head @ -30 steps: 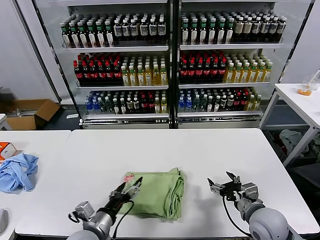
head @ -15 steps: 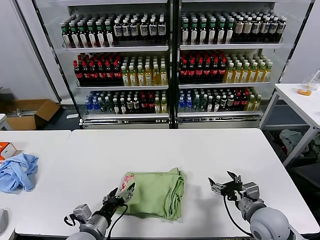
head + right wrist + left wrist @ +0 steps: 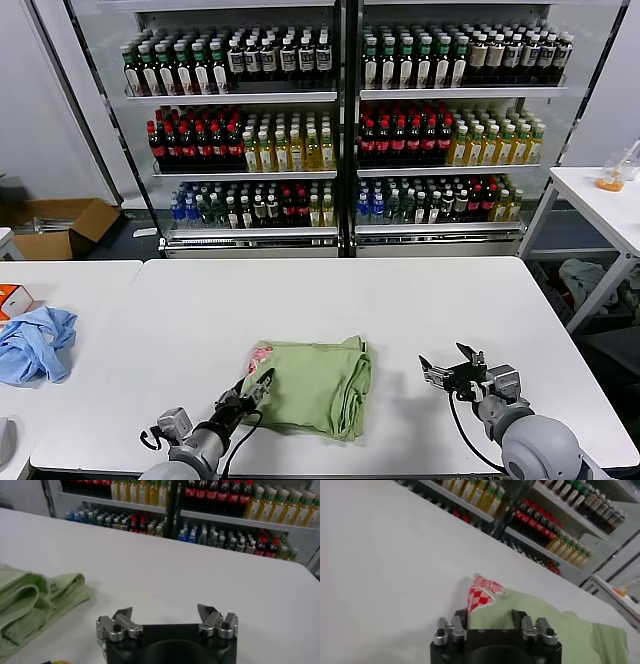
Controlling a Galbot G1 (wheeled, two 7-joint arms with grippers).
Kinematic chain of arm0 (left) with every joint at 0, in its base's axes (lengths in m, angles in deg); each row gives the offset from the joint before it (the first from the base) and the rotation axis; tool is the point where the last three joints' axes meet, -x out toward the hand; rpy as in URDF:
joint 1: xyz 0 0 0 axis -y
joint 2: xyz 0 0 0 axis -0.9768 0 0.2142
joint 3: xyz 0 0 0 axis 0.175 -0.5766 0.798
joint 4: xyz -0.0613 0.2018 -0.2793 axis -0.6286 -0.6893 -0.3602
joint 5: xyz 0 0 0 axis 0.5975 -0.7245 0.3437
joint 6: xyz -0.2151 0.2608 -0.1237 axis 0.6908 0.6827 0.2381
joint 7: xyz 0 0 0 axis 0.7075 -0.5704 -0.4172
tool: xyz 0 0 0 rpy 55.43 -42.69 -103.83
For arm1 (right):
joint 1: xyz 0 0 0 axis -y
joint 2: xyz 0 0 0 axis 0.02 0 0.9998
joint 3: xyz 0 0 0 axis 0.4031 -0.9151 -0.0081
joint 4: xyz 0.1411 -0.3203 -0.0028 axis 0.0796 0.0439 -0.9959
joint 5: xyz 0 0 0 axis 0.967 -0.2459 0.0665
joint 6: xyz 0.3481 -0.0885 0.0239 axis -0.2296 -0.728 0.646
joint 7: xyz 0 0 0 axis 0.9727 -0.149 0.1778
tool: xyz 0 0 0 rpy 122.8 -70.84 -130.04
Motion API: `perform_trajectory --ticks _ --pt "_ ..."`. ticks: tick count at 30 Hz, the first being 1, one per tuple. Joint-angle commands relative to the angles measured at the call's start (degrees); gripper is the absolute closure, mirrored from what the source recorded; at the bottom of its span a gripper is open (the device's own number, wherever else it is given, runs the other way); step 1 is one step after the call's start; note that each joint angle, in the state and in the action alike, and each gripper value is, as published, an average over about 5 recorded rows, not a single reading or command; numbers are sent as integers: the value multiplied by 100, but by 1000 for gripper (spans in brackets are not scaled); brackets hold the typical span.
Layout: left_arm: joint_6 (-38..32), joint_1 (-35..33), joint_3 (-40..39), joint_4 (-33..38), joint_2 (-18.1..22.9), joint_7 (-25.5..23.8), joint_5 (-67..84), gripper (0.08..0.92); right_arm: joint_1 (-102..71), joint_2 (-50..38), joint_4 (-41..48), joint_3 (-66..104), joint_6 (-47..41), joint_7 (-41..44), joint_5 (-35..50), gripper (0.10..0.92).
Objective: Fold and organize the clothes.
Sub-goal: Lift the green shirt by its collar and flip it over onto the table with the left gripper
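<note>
The clothes [image 3: 318, 385], a light green polo shirt, lie folded in a pad near the front of the white table [image 3: 400, 300], and its red-and-white print [image 3: 259, 355] peeks out at the far left corner. My left gripper [image 3: 257, 386] is low at the shirt's near left edge. In the left wrist view its jaws [image 3: 490, 617] stand apart, straddling the green fabric [image 3: 545, 625] just below the print [image 3: 482, 591]. To the right of the shirt, my right gripper [image 3: 447, 365] hovers open and empty over bare table; the right wrist view shows it [image 3: 165, 612] beside the shirt's folded edge [image 3: 30, 600].
A light blue cloth [image 3: 35, 343] and an orange box [image 3: 12, 298] lie on the adjoining table at the far left. A glass-fronted cooler [image 3: 340, 130] full of bottles stands behind the table. Another white table [image 3: 600, 200] is at the right.
My left gripper has dropped from above the shirt to its near left edge, and its jaws have narrowed around the fabric. The right gripper has stayed put.
</note>
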Motion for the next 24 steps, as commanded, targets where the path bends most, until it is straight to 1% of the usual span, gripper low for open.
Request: perform_trajectory --ticks 1,14,16,19,22,24 --pt "57 82 169 -249 18 -188 1075 493 7 -5 10 7 1 -2 9 203" --pt "203 93 514 -89 117 -260 2558 872 11 8 -8 24 -9 -23 10 203" --pt "235 58 684 2 142 -248 2754 897 16 9 -22 31 -11 -26 12 203" --pt "279 -35 1148 183 113 -209 3044 899 40 13 -43 41 -13 -29 24 203" --pt "296 -136 1781 380 -79 -170 3297 899 72 10 -48 44 -11 -28 50 203" --pt "313 -181 2309 506 -304 -131 3487 899 103 9 -37 33 -7 -25 64 203"
